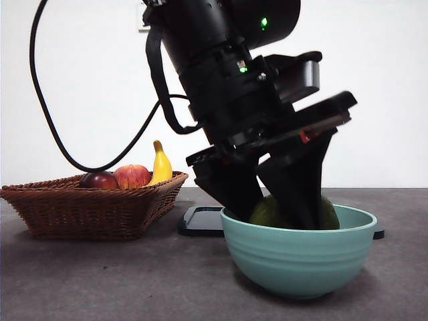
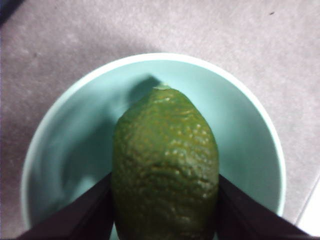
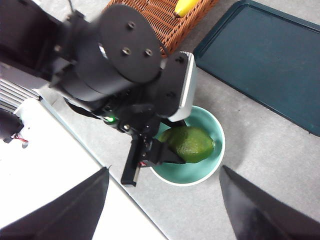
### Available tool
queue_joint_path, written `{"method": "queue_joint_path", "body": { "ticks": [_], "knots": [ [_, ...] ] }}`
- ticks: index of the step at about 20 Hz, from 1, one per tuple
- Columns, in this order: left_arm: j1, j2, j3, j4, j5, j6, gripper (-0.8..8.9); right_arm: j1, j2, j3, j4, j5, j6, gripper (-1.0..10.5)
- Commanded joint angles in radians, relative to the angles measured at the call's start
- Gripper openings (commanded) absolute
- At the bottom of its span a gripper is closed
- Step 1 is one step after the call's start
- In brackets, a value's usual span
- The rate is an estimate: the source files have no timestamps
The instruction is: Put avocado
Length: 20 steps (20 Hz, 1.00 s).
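Note:
The avocado (image 2: pixel 165 160) is a bumpy olive-green fruit inside the teal bowl (image 2: pixel 75 145). My left gripper (image 2: pixel 165 182) is opening to let go of it, one black jaw at each side. In the front view the left gripper (image 1: pixel 271 207) reaches down into the bowl (image 1: pixel 301 257), and the avocado (image 1: pixel 267 212) shows just above the rim between the jaws. Whether the fruit touches the bowl's bottom I cannot tell. My right gripper (image 3: pixel 165 169) hangs high above, open and holding nothing, looking down on the avocado (image 3: pixel 190 144), the bowl (image 3: pixel 210 165) and the left arm.
A wicker basket (image 1: pixel 87 207) stands at the left with a maroon fruit (image 1: pixel 99 179), a red apple (image 1: pixel 132 176) and a banana (image 1: pixel 160 164). A dark flat tray (image 1: pixel 200 221) lies behind the bowl, and the tray (image 3: pixel 265 60) is seen from above beside the basket (image 3: pixel 155 15).

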Motion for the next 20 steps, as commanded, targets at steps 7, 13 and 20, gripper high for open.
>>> {"method": "queue_joint_path", "body": {
  "ticks": [7, 13, 20],
  "knots": [
    [-0.018, 0.023, 0.025, 0.008, -0.002, 0.0, 3.2, 0.006, 0.008, 0.018, 0.005, 0.002, -0.005, 3.5],
    [-0.006, -0.052, 0.095, -0.049, -0.003, 0.0, 3.19, 0.006, 0.008, 0.018, 0.005, 0.014, -0.005, 3.5],
    [0.16, -0.295, 0.098, -0.094, -0.003, -0.03, 3.17, 0.006, 0.008, 0.018, 0.003, 0.047, -0.005, 3.5]
  ]
}}
